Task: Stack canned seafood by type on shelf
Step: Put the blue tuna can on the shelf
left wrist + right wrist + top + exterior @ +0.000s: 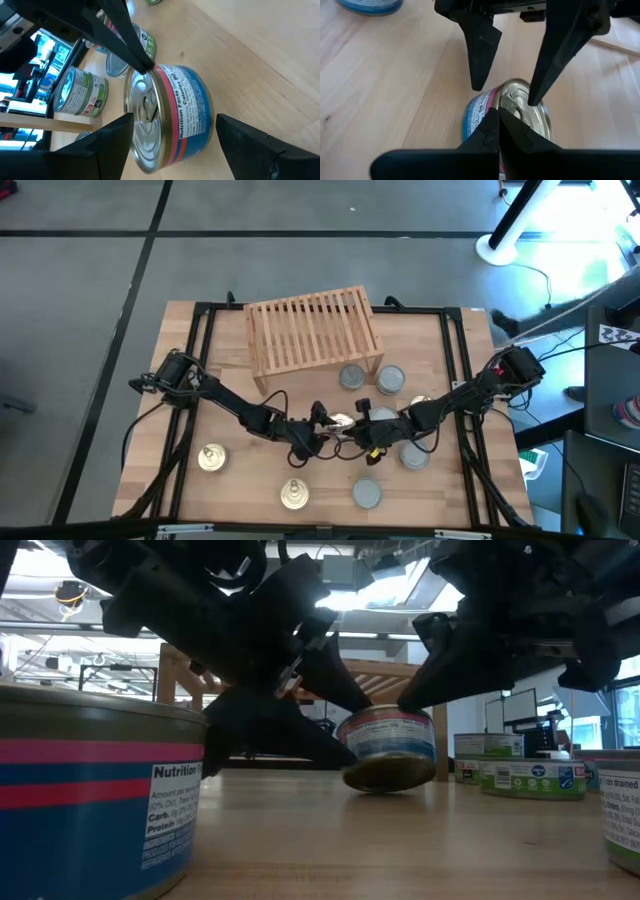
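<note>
- Two dark grippers meet at the centre of the high view over one short round tin with a blue-and-pink label and a shiny silver top (167, 117), which is tipped up on its edge on the flat wooden tabletop (250, 490), just below the light wooden slatted shelf (312, 330).
- The left gripper (170, 142) has its fingers spread wide, one on each side of the tin, flanking the lid and the base without clamping it.
- The right gripper (498, 131) has its fingers pressed together, tips against the rim of the tin's lid, seemingly propping it.
- The tin looks rigid, fairly heavy for its size and smooth-walled; it would likely roll or slip while tilted. A firm hold across the flat lid and base, or across the label wall, seems best.
- The shelf top is bare of tins in the high view.
- Silver-topped tins (352, 377) sit near the shelf's lower right corner, and gold-topped tins (211, 457) lie at lower left.
- The right arm itself crowds the tin; the path up to the shelf looks open.
</note>
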### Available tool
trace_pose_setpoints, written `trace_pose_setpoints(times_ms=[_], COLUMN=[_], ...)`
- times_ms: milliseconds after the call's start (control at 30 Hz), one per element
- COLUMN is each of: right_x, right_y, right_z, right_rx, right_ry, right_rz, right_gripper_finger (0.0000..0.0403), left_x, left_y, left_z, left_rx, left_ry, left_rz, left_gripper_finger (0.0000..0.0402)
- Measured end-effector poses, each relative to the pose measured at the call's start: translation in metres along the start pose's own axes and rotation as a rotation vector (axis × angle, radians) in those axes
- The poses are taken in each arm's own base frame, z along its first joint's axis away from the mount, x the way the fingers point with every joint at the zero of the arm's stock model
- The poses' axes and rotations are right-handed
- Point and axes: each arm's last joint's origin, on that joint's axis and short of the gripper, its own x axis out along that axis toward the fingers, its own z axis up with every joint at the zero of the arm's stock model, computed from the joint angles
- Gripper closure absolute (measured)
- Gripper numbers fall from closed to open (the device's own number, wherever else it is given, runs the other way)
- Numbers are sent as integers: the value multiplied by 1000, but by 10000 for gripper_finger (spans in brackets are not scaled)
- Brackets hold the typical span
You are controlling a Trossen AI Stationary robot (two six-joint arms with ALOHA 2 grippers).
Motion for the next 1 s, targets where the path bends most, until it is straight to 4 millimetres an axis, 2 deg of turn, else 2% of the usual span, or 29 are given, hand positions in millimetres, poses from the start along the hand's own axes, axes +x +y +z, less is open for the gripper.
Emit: trace_pose_setpoints(times_ms=[367, 1000], right_x=[3, 3], right_y=[-10, -12], right_z=[1, 9], right_rx=[67, 100], right_ry=[-9, -95], right_rz=[-45, -57], right_gripper_finger=[403, 403], left_x=[0, 3], left_y=[0, 6], left_z=[0, -5], left_rx=[-13, -135], left_ry=[1, 19], left_rz=[0, 19], left_gripper_finger=[121, 121])
